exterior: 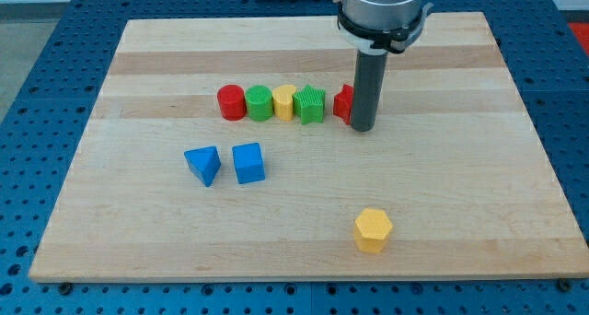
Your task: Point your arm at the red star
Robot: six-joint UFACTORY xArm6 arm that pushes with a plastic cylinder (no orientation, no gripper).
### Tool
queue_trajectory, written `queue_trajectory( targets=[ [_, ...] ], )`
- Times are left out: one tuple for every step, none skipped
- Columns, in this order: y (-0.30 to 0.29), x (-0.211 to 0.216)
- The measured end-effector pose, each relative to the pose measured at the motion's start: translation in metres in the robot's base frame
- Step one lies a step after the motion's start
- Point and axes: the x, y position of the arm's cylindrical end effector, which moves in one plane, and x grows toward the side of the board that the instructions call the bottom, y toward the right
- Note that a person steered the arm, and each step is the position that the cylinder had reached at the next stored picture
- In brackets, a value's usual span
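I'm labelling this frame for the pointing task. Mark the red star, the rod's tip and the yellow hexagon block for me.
red star [341,103]: camera view, on its visible left part beside the rod.
my tip [362,128]: camera view, the rod's very bottom end.
yellow hexagon block [373,226]: camera view, its top face.

The robot's arm [380,6] shows only its lowest part, a wide round housing of light grey metal with a smooth, slightly shiny surface. A black ring [380,34] runs around the lower edge of this housing and has a small black lug on its front side, and under the ring there is a short pale collar. From the collar hangs a straight cylinder, the rod [367,85], which is dark grey, matte and of the same thickness along all its length, and it ends in a flat blunt tip [362,128].
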Motion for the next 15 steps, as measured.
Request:
queue_trajectory(
  targets=[
    [0.000,-0.001],
    [0.000,0.000],
    [0.005,0.015],
    [0.030,0.024],
    [0.062,0.010],
    [0.081,-0.016],
    [0.080,-0.024],
    [0.071,-0.024],
    [0.060,-0.025],
    [0.051,-0.032],
    [0.046,-0.038],
    [0.044,-0.039],
    [0.043,-0.039],
    [0.041,-0.039],
    [0.035,-0.039]
  ],
)
